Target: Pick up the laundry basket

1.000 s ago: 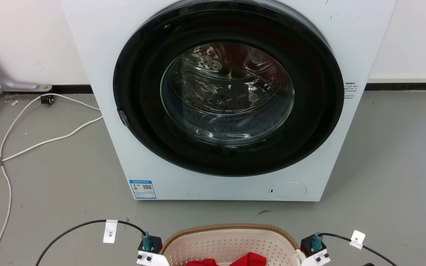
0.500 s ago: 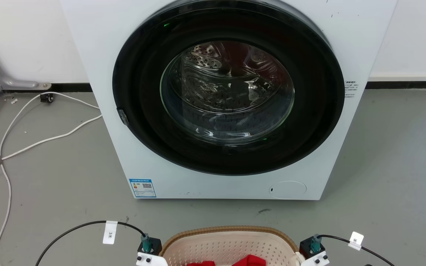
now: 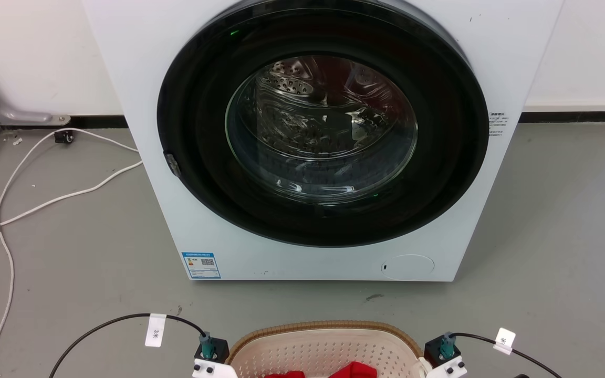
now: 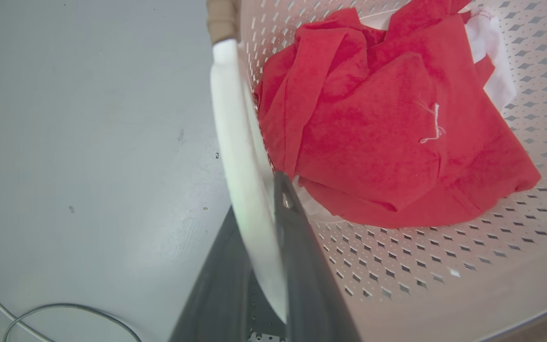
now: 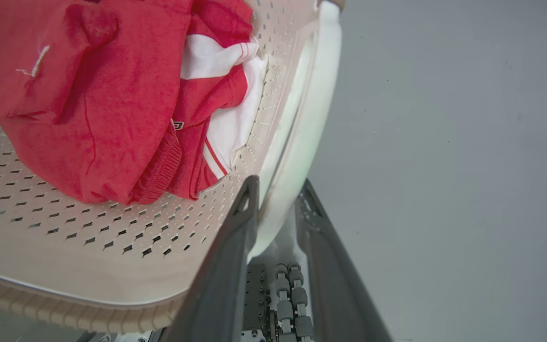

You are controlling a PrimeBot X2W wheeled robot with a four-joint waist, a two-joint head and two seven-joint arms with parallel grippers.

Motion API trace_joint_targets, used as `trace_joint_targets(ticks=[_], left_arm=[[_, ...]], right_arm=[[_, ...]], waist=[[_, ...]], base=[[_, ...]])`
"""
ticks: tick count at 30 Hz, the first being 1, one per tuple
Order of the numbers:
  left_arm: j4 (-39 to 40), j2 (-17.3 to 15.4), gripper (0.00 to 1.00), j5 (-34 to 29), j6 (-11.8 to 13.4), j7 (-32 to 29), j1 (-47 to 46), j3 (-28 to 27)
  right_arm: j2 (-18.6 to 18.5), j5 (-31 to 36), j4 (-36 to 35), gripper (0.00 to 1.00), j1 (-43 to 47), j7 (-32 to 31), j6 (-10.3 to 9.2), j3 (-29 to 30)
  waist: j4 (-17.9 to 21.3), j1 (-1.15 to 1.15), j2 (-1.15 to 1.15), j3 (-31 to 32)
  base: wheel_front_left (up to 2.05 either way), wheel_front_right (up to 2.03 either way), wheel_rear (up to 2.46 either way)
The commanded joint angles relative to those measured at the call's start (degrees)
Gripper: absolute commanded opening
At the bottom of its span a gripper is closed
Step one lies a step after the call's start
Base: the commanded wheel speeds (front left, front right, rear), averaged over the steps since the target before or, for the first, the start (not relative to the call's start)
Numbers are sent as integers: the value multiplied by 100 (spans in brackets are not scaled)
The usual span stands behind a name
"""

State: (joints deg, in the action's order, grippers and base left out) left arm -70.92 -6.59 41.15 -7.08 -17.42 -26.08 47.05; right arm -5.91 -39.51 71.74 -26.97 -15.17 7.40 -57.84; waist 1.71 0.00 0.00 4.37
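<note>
The laundry basket (image 3: pixel 329 349) is cream and perforated with a brown woven-look rim, and sits at the bottom middle of the head view. Red clothing (image 4: pixel 387 123) lies inside it, with a red-and-white garment (image 5: pixel 221 123) beside it. My left gripper (image 4: pixel 257 199) is shut on the basket's white side handle (image 4: pixel 235 133), one dark finger on each side. My right gripper (image 5: pixel 278 183) is shut on the other white handle (image 5: pixel 314 109) in the same way. Whether the basket touches the floor cannot be told.
A white front-loading washing machine (image 3: pixel 139 131) with its round dark door (image 3: pixel 323 123) shut stands just beyond the basket. White cables (image 3: pixel 45 202) trail over the grey floor at the left. Black tagged cables (image 3: pixel 118 320) run from my wrists.
The head camera has shifted a little: the washing machine sits slightly higher in the picture and the basket rim slightly lower. Both wrists stay at the basket's sides.
</note>
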Motion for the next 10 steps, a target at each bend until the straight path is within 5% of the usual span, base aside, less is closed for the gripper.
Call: trace_joint_targets(ticks=[1,10], left_arm=[[12,5,0,30,-62,20,-98,53],[-1,0,0,209,-62,64,-114,231]], right_arm=[[-13,-19,3,0,-99,24,16,-63],[4,-180,37,0,-123,53,15,-227]], waist=[[-1,0,0,-8],[9,0,0,-43]], base=[[0,0,0],[0,0,0]])
